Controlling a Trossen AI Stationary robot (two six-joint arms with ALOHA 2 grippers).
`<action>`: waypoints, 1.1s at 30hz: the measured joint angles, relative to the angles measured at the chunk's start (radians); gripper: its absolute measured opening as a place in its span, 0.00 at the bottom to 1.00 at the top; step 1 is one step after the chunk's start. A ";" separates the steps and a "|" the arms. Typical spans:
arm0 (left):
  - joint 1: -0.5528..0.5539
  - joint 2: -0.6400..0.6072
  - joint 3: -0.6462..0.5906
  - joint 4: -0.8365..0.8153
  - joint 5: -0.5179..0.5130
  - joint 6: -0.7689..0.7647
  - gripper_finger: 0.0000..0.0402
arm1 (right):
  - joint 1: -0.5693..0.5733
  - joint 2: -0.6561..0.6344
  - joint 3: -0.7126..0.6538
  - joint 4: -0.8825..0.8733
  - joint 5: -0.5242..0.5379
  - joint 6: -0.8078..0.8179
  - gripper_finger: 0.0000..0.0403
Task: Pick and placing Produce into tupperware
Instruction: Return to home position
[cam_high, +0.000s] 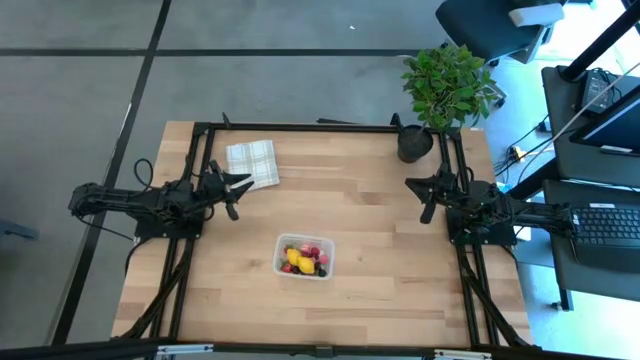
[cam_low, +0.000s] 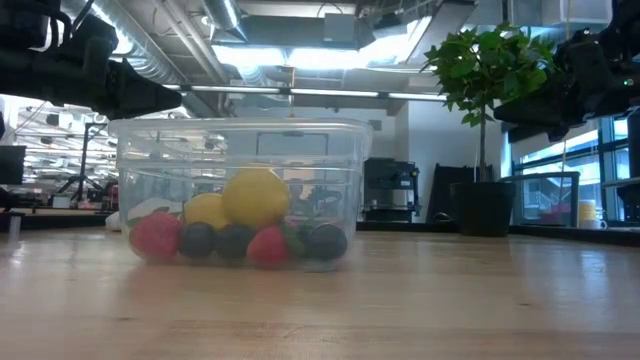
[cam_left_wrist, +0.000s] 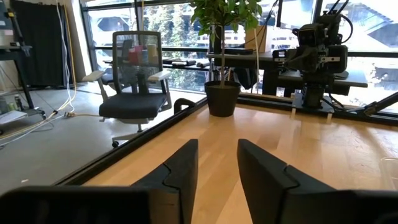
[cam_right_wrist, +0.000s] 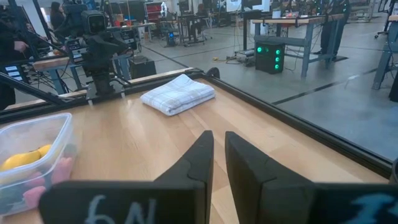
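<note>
The clear tupperware (cam_high: 305, 257) stands on the wooden table, nearer its near edge, midway between the arms. In it lies the produce (cam_high: 303, 258): in the low view yellow lemons (cam_low: 255, 198), red berries and dark balls rest on the tub's floor behind its see-through wall (cam_low: 240, 145). The right wrist view shows the tub's corner (cam_right_wrist: 31, 134). My left gripper (cam_high: 243, 187) (cam_left_wrist: 217, 149) hovers open at the table's left, next to the folded cloth. My right gripper (cam_high: 412, 185) (cam_right_wrist: 219, 140) hovers at the table's right, with only a narrow gap between its fingers. Neither is over the tub.
A white-green checked folded cloth (cam_high: 252, 163) (cam_right_wrist: 178, 93) lies at the far left of the table. A potted plant (cam_high: 445, 85) (cam_low: 490, 70) stands at the far right corner, its dark pot (cam_left_wrist: 222, 98) just beyond the right gripper. Black rails frame the table top.
</note>
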 joint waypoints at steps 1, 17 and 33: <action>0.000 0.000 0.000 0.000 0.000 0.000 0.26 | 0.000 0.000 0.000 0.000 0.000 0.000 0.11; 0.000 0.000 0.000 0.000 0.000 0.000 0.19 | 0.000 0.000 0.000 0.000 0.000 0.001 0.11; 0.000 0.000 0.000 0.000 0.000 0.000 0.12 | 0.000 0.000 0.000 0.000 0.000 0.001 0.11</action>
